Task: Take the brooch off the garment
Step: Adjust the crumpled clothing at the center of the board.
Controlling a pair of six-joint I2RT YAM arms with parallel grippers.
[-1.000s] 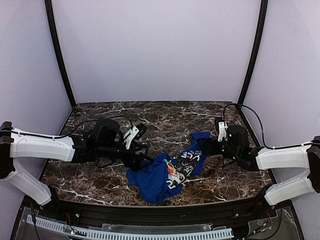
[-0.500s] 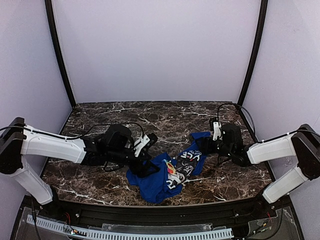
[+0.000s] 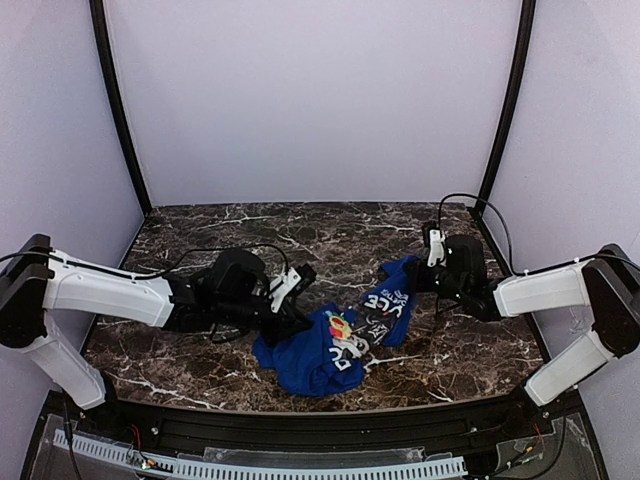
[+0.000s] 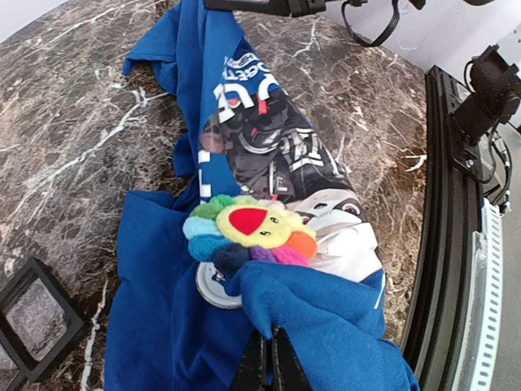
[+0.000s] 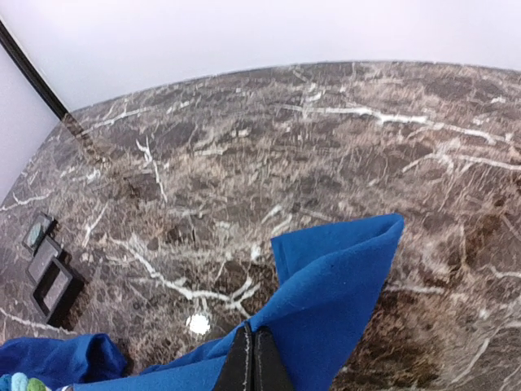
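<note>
Left gripper (image 3: 300,322) is reaching in low from the left side of the marble table (image 3: 330,232). In the left wrist view its two fingers (image 4: 256,371) are pressing together and pinching a raised fold of the blue shirt (image 4: 163,326); no gap is showing between them.

A small dark square tray (image 4: 32,316) is sitting on the bare marble, off to the left of these fingers and clear of the cloth.

The brooch (image 4: 248,232), a round flower with a yellow face, red mouth and coloured petals, is sitting pinned on the shirt just beyond the left fingertips, touching the pinched fold. From above, the brooch (image 3: 340,326) is lying between the two grippers, much nearer the left one.

The shirt's printed panel is running away from the left fingers toward the right gripper (image 3: 420,282), so the cloth is stretching between both.

In the right wrist view the right fingers (image 5: 242,368) are pressing together and pinching the shirt's edge, and a blue corner (image 5: 338,273) is rising just beyond their tips. Dark trays (image 5: 53,289) are sitting well to the left of them.
</note>
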